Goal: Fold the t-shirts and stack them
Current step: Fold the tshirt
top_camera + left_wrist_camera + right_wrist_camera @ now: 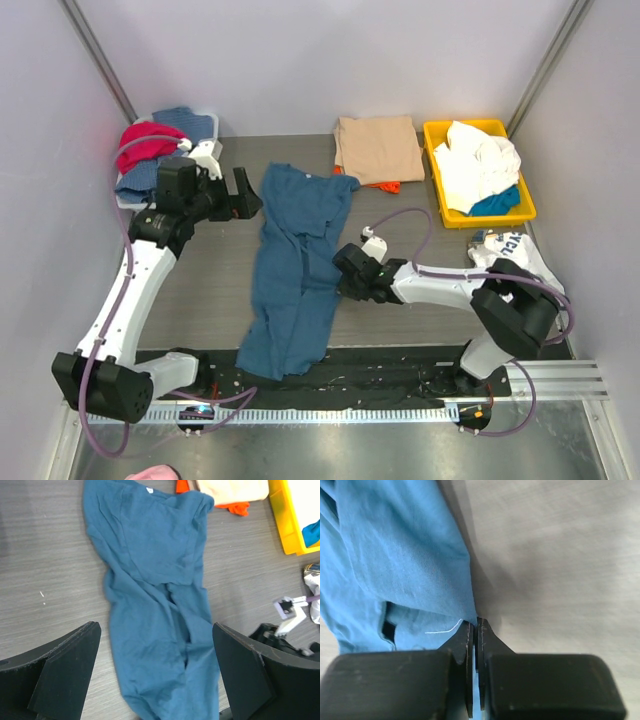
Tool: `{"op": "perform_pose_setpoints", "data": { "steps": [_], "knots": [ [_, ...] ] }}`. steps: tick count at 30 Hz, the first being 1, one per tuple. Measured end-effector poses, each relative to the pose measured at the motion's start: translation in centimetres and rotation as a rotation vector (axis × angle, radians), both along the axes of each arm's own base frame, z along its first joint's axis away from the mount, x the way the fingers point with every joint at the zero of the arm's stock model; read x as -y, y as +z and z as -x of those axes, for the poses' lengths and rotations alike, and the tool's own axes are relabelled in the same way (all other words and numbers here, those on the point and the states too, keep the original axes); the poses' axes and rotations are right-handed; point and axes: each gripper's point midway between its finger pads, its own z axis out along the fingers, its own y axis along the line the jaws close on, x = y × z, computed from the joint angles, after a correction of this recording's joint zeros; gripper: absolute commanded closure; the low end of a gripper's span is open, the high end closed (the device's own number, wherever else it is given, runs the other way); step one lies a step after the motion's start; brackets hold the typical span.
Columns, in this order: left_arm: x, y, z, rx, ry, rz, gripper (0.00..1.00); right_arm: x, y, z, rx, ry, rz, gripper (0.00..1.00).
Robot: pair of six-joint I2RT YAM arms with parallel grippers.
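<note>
A long dark teal-blue t-shirt (295,270) lies crumpled lengthwise down the middle of the table, collar toward the back. My right gripper (347,268) is shut on its right edge at mid-length; the right wrist view shows the fingers (476,622) pinching the blue cloth (395,555). My left gripper (240,193) hovers wide open beside the shirt's upper left, and in its wrist view the shirt (155,595) lies below the spread fingers (155,626). A folded tan-beige t-shirt (378,148) sits at the back on an orange t-shirt (388,185), of which only an edge shows.
A yellow bin (432,170) at the back right holds white and blue clothes. A pile of red and blue garments (150,150) sits at the back left. A white printed garment (505,245) lies by the right arm. A black mat (400,365) lines the front edge.
</note>
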Motion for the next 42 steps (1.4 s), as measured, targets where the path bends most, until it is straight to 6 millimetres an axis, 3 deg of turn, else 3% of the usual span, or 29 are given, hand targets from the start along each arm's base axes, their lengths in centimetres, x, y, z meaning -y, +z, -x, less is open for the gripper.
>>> {"op": "perform_pose_setpoints", "data": {
  "steps": [2, 3, 6, 9, 17, 21, 31, 37, 40, 42],
  "knots": [
    [0.0, -0.8, -0.1, -0.02, 0.005, 0.002, 0.0, 0.8, -0.1, 1.0, -0.022, 0.02, 0.015, 0.95],
    [0.1, -1.3, -0.3, -0.033, 0.012, 0.007, 0.0, 1.3, -0.2, 1.6, -0.035, 0.027, 0.022, 0.8],
    [0.3, -3.2, -1.2, -0.069, 0.027, 0.015, 0.0, 3.0, -0.6, 3.2, -0.064, 0.04, 0.043, 0.57],
    [0.6, -5.9, -2.6, -0.126, 0.045, 0.026, 0.0, 4.4, -0.3, 4.3, -0.071, 0.037, 0.053, 0.49],
    [1.5, -15.3, -9.2, -0.284, 0.088, -0.015, 0.0, 5.6, 4.6, 3.5, 0.067, 0.017, 0.004, 0.46],
    [1.7, -18.1, -12.8, -0.307, 0.104, -0.047, 0.0, 6.1, 6.5, 2.8, 0.13, 0.012, 0.008, 0.45],
    [1.7, -20.3, -19.5, -0.261, 0.124, -0.114, 0.0, 7.6, 7.8, 1.9, 0.177, 0.003, 0.054, 0.45],
    [1.3, -21.9, -21.4, -0.272, 0.147, -0.161, 0.0, 8.5, 7.9, 1.6, 0.179, -0.01, 0.07, 0.45],
    [0.8, -22.9, -21.9, -0.293, 0.167, -0.191, 0.14, 8.9, 7.9, 1.4, 0.178, -0.017, 0.079, 0.45],
    [0.4, -23.6, -22.1, -0.304, 0.172, -0.218, 0.32, 9.1, 8.0, 1.3, 0.179, -0.022, 0.083, 0.45]
  ]
}}
